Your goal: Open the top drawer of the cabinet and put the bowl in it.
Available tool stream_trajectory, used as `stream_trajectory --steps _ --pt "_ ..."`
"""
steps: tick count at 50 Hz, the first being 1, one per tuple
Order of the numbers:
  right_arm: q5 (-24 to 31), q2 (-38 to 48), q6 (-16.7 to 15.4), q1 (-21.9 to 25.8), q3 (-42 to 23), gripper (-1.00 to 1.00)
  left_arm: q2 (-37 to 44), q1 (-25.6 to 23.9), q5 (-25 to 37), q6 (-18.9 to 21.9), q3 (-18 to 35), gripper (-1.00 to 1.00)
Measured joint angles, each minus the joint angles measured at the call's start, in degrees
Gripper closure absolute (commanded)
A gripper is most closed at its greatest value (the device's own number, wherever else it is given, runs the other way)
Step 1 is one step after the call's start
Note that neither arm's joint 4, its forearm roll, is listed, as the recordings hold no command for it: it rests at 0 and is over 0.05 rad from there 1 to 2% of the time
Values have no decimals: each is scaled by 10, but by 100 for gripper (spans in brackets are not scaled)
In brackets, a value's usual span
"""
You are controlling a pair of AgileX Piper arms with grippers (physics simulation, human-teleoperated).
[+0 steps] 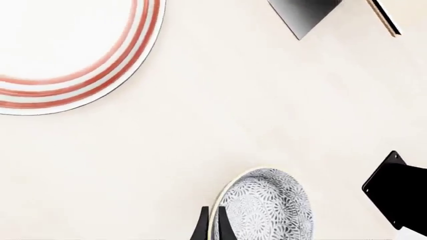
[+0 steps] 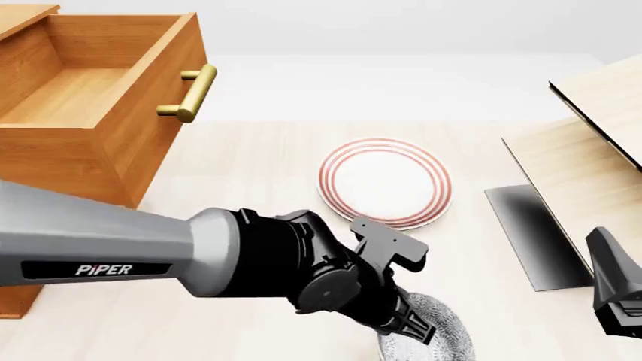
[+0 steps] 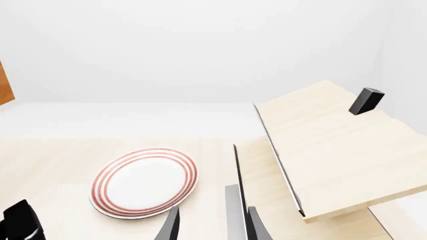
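The bowl (image 1: 267,205) sat on the pale table (image 1: 200,130) at the near edge of the front view, well apart from the cabinet (image 2: 60,158), whose top drawer (image 2: 90,83) already stood pulled out with its brass handle (image 2: 191,94) clear. The left hand (image 1: 211,225) was down at the bowl: in the left wrist view two dark fingertips (image 1: 201,227) stood narrowly apart astride the rim, one outside and one apparently inside, but the frame cut them off low and I could not tell whether they actually pinched it. The right hand (image 3: 210,225) hung clear of the work with its fingers parted around nothing, looking toward the red-ringed plate (image 3: 143,182) and the light-wood structure (image 3: 333,150). Judged handling: the bowl looked like a small, rigid, glazed piece, likely light but slick and breakable if dropped. A rim pinch, wall between the fingers, seemed the only practical hold, since the body appeared too broad to span. Such a hold would tend to let the bowl swing or slip, so a firm closure and a level carry over the drawer's side wall would be prudent.
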State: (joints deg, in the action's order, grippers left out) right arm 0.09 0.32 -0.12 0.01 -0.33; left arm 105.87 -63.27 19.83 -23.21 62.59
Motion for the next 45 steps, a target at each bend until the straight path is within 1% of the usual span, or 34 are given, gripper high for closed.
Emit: stream_trajectory --steps 22,34,45 --pt "0 0 0 0 0 -100 -36 7 7 10 6 100" --pt "0 0 0 0 0 -100 -70 32 20 18 4 100" --pt "0 0 0 0 0 -100 -94 56 41 27 13 100"
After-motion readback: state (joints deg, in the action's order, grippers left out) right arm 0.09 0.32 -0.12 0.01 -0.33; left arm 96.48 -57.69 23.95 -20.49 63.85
